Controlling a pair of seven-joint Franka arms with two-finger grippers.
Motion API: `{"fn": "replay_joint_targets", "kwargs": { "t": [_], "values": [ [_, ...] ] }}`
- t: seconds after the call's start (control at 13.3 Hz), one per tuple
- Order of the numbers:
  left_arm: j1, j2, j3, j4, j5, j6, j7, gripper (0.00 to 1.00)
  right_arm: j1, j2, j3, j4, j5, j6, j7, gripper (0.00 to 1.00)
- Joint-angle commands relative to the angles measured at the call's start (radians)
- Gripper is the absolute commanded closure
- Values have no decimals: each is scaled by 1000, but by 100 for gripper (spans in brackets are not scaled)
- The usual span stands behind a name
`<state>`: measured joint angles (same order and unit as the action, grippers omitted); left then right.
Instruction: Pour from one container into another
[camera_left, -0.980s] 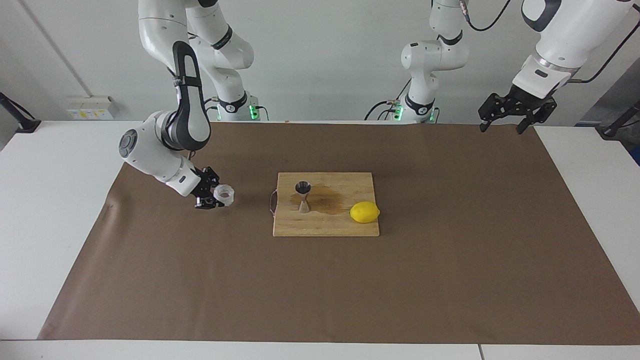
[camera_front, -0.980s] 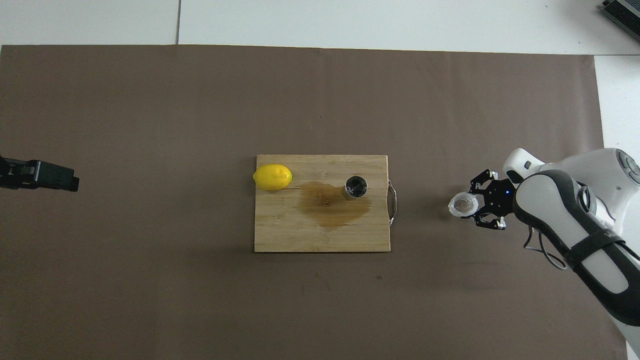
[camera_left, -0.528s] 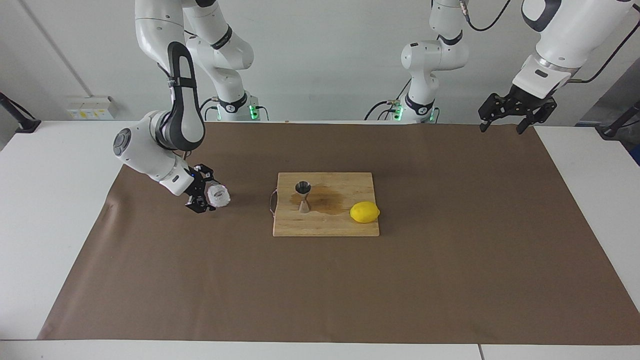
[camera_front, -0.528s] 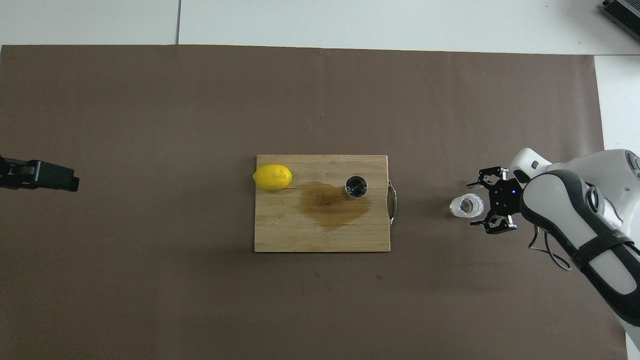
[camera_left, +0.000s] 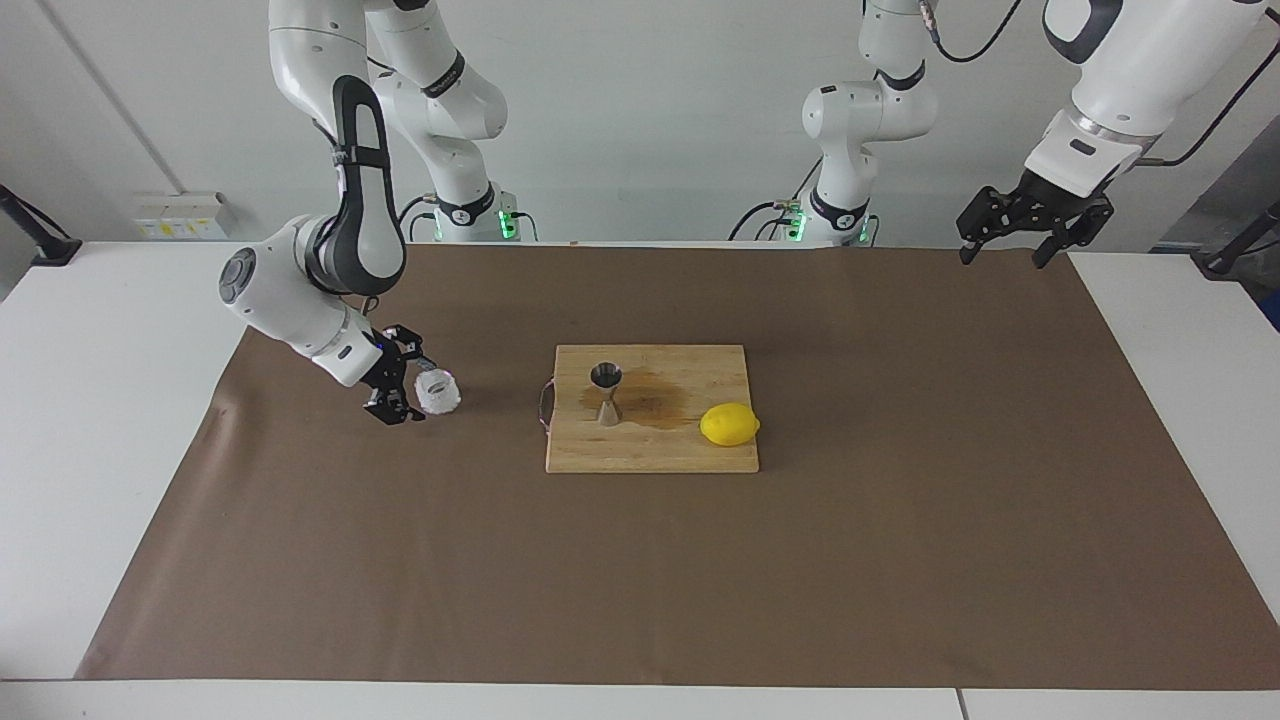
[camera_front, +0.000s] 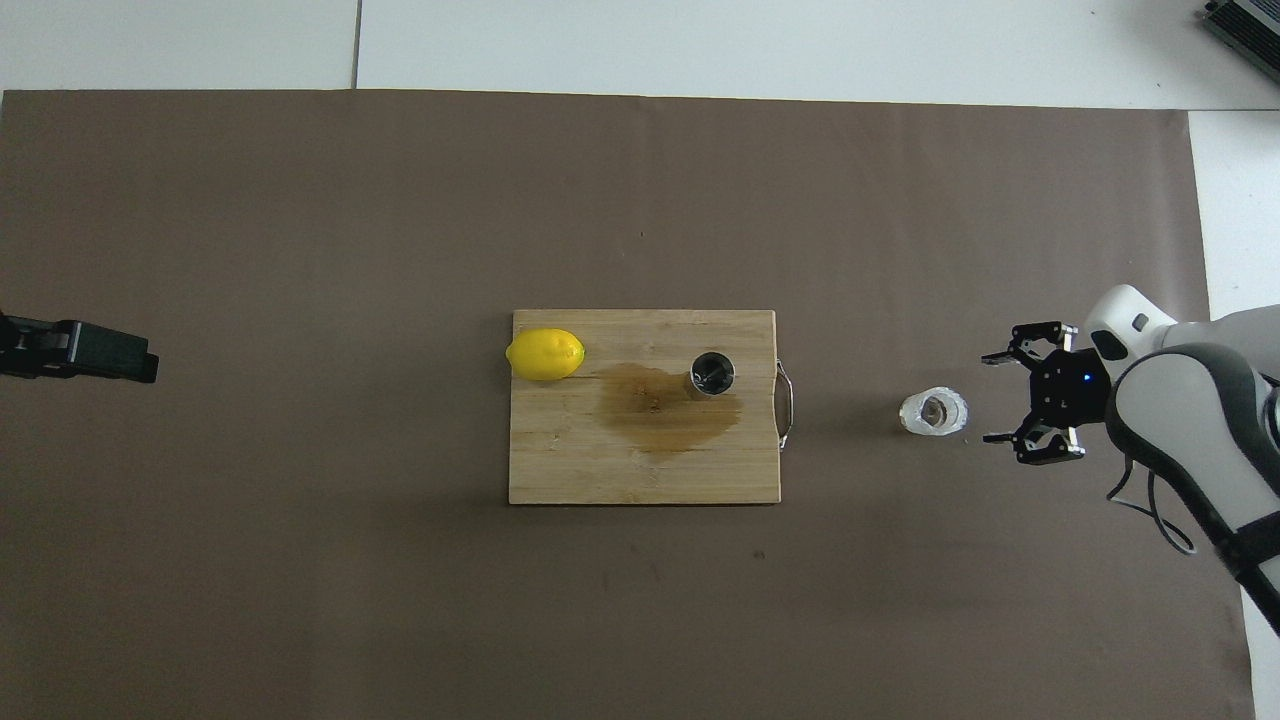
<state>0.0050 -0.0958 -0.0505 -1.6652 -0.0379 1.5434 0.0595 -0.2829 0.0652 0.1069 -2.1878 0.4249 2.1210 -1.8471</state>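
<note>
Covering most of the white table (camera_left: 120, 420), a brown paper sheet (camera_left: 900, 520) carries everything else. At its middle lies a wooden cutting board (camera_left: 650, 455) with a metal handle at the right arm's end and a dark wet stain (camera_front: 660, 415) on its surface. The right arm bends down from its base, its elbow high and its forearm slanting low toward the mat, so that the right gripper (camera_left: 403, 385) sits just above the paper at the right arm's end of the table, fingers spread wide and pointing at the glass cup (camera_left: 437, 392). The cup stands upright on the paper just beside those fingertips, apart from them in the overhead view, and well clear of the board. The left arm waits, raised over the middle of the mat's edge at its own end, with the left gripper (camera_left: 1003, 245) hanging downward, its fingers apart and holding nothing. A yellow lemon (camera_left: 729, 424) rests on the board at the left arm's end. The steel jigger (camera_left: 606, 392) stands upright on the board near the handle, at the stain's edge
</note>
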Motion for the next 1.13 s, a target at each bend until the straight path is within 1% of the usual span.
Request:
{"fn": "replay_joint_targets", "kwargs": {
  "t": [0.0,0.23,0.3,0.53,0.6,0.75,0.9,1.06],
  "values": [
    [-5,-24,7,-22,13,-2,8,0,-19,-42,5,46,-55,-73,147,0],
    [-5,-24,8,-22,13,-2,8,0,-2,-59,19,152,-193,-136,389,0],
    [-5,-24,8,-22,13,-2,8,0,-1,-67,30,180,-205,-154,472,0],
    [-5,-24,7,-24,13,-2,8,0,4,-73,53,249,-207,-153,723,0],
    [-5,-24,8,-22,13,-2,8,0,34,-74,56,269,-210,-148,811,0],
    [-5,-24,6,-22,13,-2,8,0,65,-70,59,331,-257,-150,1028,0],
    [-5,-25,8,-22,13,-2,8,0,105,-68,59,373,-316,-153,1263,0],
    [-5,-24,8,-24,13,-2,8,0,129,-68,60,388,-350,-154,1467,0]
  ]
}}
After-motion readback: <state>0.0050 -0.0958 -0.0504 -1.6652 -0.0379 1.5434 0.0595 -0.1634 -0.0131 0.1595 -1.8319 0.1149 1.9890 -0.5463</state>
